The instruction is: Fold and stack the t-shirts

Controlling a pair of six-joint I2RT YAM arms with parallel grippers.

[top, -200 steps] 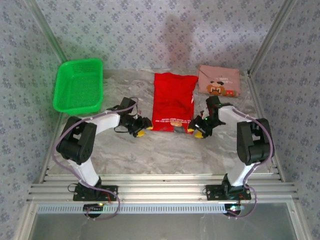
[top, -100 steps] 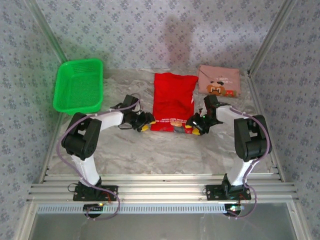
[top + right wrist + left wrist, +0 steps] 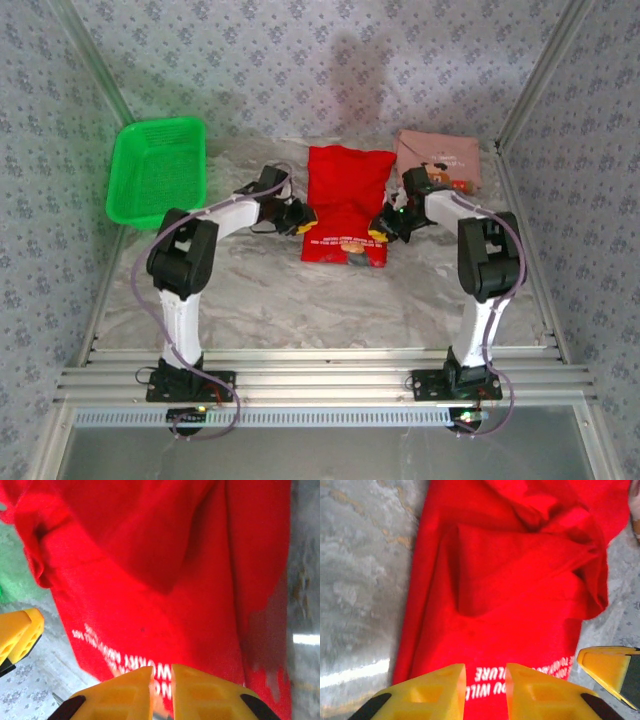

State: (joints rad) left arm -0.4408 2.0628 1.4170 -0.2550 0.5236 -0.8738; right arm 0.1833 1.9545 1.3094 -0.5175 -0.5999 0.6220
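1. Closing from half-open, left gripper [image 3: 485, 675] and right gripper [image 3: 162, 674] moved empty above the red t-shirt [image 3: 345, 195] near its lettered hem, mid-surface [image 3: 260, 300].
2. Grip not set; fold yet to start. Pink t-shirt [image 3: 448, 160] lay just beside.

Red tee [image 3: 345, 205] carried white block caps near its hem. Left wrist view: "WILL" and next to it "…URE", the rest cut off behind the left claw [image 3: 485, 695]. Further right was a frag. like "TOUR…", not certain. Right wrist view: "WORRY" just above the right claw [image 3: 162, 690], a 2nd line approx. "ABOU…", and a 3rd line too blurred to read. Top view: same print was a thin white strip, too small to read. Pink tee [image 3: 438, 165]: any lettering too small to tell.
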